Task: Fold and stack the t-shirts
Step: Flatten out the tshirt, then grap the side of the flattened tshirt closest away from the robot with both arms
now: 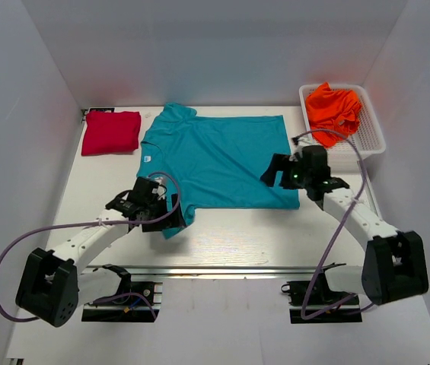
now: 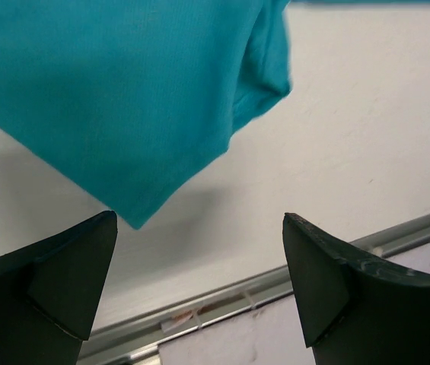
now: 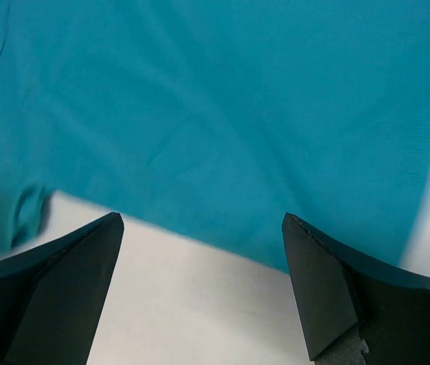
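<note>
The teal t-shirt [image 1: 215, 160] lies spread flat across the middle of the white surface [image 1: 230, 236], collar to the left and hem to the right. A red t-shirt [image 1: 111, 132] sits folded at the far left corner, just beside the teal one's collar. An orange t-shirt [image 1: 334, 106] is heaped in a white basket [image 1: 374, 131] at the far right. The left jaws stand wide apart and empty by the teal shirt's near sleeve. The right jaws, also wide apart and holding nothing, hang over its near right corner.
</note>
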### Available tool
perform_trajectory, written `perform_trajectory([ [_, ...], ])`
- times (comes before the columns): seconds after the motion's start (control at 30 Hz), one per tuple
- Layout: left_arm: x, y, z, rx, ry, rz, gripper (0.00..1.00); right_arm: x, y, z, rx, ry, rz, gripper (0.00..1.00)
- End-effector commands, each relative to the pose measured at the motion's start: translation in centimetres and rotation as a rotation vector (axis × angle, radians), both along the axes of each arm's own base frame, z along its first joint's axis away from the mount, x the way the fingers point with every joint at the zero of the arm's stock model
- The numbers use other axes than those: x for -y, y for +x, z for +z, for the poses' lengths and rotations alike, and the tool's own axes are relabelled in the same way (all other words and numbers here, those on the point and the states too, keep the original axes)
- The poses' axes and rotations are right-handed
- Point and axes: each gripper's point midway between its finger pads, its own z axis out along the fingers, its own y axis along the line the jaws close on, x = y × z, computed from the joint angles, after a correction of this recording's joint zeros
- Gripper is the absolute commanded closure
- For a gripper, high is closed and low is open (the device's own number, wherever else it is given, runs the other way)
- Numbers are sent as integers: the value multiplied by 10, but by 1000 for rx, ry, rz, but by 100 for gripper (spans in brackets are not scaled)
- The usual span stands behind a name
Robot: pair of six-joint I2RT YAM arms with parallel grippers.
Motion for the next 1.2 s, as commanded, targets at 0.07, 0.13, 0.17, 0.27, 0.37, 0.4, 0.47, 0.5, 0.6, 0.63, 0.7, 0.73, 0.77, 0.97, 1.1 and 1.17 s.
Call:
perform_trajectory([
  [0.07, 4, 42, 53, 233, -67, 91, 0, -113, -52, -11, -74, 125, 518, 10],
  [0.13, -6, 46, 52, 238, -42, 154, 0, -141, -70, -20, -121, 148, 615, 10],
  [0.17, -17, 49, 52, 255, 8, 194, 0, -152, -72, -26, -154, 155, 638, 10],
  [0.27, -28, 62, 58, 308, 50, 264, 0, -191, -83, -34, -190, 176, 712, 12],
  [0.37, -33, 81, 60, 343, 83, 316, 0, -216, -91, -48, -256, 186, 707, 16],
  [0.4, -36, 87, 58, 342, 95, 344, 0, -224, -95, -47, -272, 199, 717, 17],
  [0.47, -36, 103, 48, 332, 122, 350, 0, -243, -91, -45, -264, 217, 728, 19],
  [0.5, -38, 109, 44, 322, 130, 363, 0, -250, -95, -50, -291, 218, 732, 21],
  [0.6, -24, 125, 32, 290, 107, 302, 0, -260, -95, -64, -328, 215, 712, 27],
  [0.63, -23, 134, 35, 313, 93, 301, 0, -265, -98, -69, -336, 211, 719, 30],
  [0.7, -22, 135, 22, 275, 91, 294, 0, -274, -101, -77, -359, 212, 730, 36],
  [0.73, -21, 137, 20, 276, 91, 294, 0, -276, -101, -79, -362, 210, 731, 37],
  [0.77, -20, 135, 17, 264, 86, 286, 0, -280, -100, -76, -354, 214, 733, 39],
  [0.97, -24, 132, -4, 233, 85, 290, 0, -280, -100, -87, -371, 176, 663, 50],
  [1.1, -25, 125, -15, 213, 87, 284, 0, -280, -94, -94, -382, 171, 609, 54],
  [1.17, -28, 124, -18, 207, 85, 300, 0, -279, -92, -98, -384, 160, 589, 55],
])
